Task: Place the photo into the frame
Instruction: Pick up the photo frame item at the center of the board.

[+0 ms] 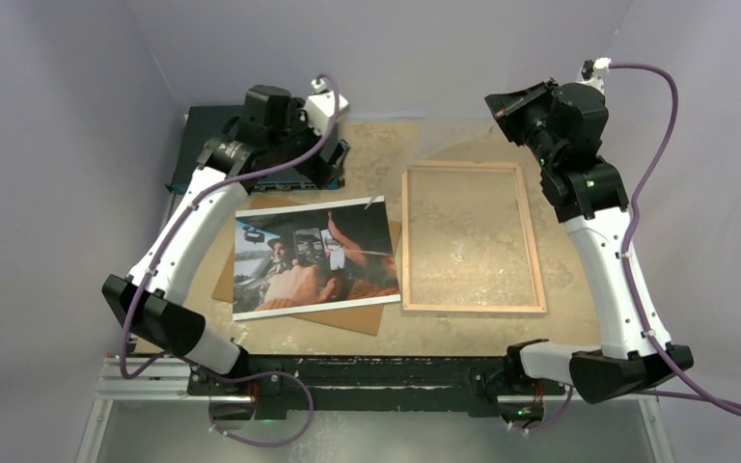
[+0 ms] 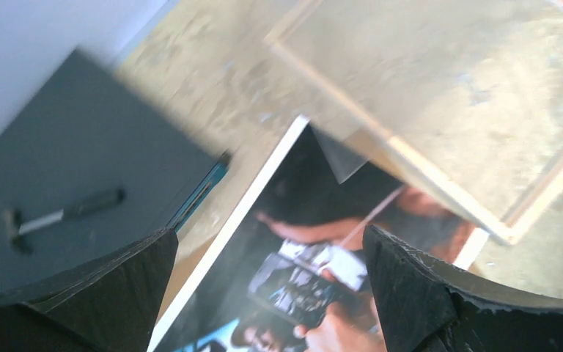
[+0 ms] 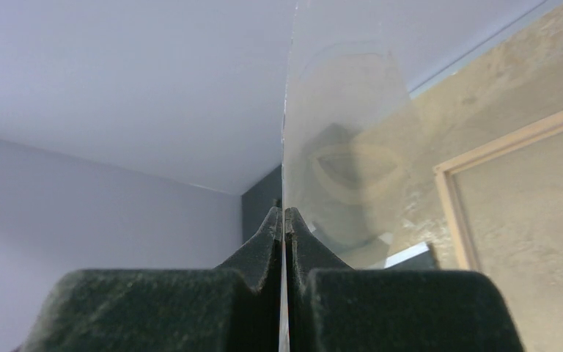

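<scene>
The photo [image 1: 314, 256] lies face up on the left half of the table, resting on a brown backing board [image 1: 347, 318]. To its right the frame [image 1: 473, 308] lies flat, wood side up. My left gripper [image 1: 333, 159] hovers over the photo's far edge, open with nothing between its fingers; the left wrist view shows the photo [image 2: 293, 279] below the gripper [image 2: 267, 286]. My right gripper [image 1: 502, 104] is raised at the back right, shut on a clear pane [image 3: 337, 110] held on edge. One corner of the pane [image 2: 341, 161] hangs over the photo's far right corner.
A dark flat case [image 1: 193, 145] sits at the table's back left corner behind the left arm, with a small hammer-like tool [image 2: 59, 216] on it. Grey walls close in the back and both sides. The frame's rail [image 2: 447, 194] runs close to the photo's edge.
</scene>
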Controlling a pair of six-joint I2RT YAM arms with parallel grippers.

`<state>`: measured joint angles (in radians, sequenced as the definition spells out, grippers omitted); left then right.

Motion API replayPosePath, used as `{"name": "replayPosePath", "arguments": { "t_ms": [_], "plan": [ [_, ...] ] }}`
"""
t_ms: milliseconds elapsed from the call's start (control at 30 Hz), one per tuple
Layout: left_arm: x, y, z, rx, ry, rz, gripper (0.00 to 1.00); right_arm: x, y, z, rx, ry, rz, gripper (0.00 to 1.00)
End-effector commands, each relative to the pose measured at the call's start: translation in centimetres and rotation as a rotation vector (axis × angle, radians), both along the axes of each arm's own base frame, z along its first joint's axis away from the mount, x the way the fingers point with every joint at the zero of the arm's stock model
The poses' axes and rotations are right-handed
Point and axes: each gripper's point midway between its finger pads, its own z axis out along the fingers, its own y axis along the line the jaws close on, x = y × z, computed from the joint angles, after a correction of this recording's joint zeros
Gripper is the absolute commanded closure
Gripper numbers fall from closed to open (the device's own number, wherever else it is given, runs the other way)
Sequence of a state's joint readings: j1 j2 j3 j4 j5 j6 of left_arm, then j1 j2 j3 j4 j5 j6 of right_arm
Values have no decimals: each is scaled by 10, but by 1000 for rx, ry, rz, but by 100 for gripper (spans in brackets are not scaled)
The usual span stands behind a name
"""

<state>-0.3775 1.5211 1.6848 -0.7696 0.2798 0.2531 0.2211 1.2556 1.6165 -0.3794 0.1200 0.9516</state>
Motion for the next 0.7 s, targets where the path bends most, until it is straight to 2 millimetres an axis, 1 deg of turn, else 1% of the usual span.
{"name": "replayPosePath", "arguments": {
  "t_ms": [0, 133, 233, 300, 400, 467, 500, 600, 667],
  "plan": [
    [-41, -56, 39, -11, -85, -158, 3, 4, 13, 31, 164, -83, 39, 100],
    [-60, -85, 35, 93, -158, -201, 1, 4, 23, 23, 208, -72, 53, 100],
    [-68, -102, 41, 123, -241, -183, 1, 4, 29, 15, 232, -50, 66, 100],
    [-71, -112, 49, 130, -305, -164, 1, 6, 33, 10, 249, -39, 82, 100],
    [-62, -116, 65, 141, -415, -102, 5, 6, 38, 7, 266, -32, 100, 100],
    [-58, -119, 72, 132, -450, -91, 7, 4, 38, 7, 271, -33, 105, 100],
    [-57, -121, 71, 137, -456, -88, 8, 3, 39, 7, 274, -32, 111, 100],
    [-54, -124, 57, 192, -460, -89, 13, 0, 41, 8, 280, -33, 123, 100],
    [-52, -124, 48, 219, -463, -80, 19, -2, 40, 8, 283, -34, 124, 100]
  ]
}}
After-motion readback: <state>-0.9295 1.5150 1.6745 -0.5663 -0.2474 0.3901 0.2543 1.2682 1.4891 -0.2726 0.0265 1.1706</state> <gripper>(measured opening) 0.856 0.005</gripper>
